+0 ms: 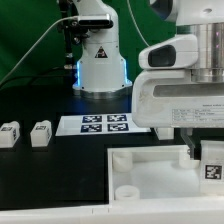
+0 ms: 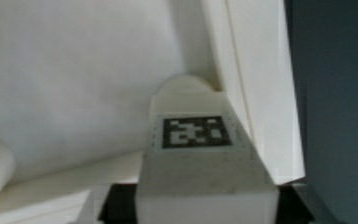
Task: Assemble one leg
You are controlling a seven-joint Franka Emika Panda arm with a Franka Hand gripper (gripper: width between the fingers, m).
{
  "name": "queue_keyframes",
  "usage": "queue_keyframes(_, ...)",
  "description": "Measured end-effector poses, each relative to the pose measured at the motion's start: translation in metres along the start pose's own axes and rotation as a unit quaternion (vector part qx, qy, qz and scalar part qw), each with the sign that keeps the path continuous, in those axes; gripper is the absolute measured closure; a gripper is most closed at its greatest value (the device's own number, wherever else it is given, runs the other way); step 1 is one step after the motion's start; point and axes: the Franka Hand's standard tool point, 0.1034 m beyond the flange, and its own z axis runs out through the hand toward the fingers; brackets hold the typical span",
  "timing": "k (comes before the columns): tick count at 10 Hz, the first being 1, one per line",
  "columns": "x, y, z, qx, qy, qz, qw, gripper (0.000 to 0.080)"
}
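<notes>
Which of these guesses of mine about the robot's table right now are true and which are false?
1. The end effector holds a tagged white leg. True.
2. Two more legs sit on the black table, at the exterior view's left. True.
3. The marker board rests on top of the large white square piece. False: it lies flat on the table, behind that piece.
4. The two loose legs are stacked on each other. False: they stand side by side, apart.
5. The held leg hangs far from the large white piece. False: it is right over that piece's edge.
</notes>
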Motion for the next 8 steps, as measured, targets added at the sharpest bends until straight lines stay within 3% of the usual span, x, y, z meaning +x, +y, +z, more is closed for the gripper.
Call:
queue_keyframes(3,0.002,0.01,0.0,-0.013,-0.001,0.097,0.995,0.0505)
queue_keyframes(6,0.004,0.022,-0.002,-0.035,0.001,0.211,0.977,0.049)
queue_keyframes(8,0.005,0.026,-0.002,-0.038,0.003,0.212,0.977,0.0489)
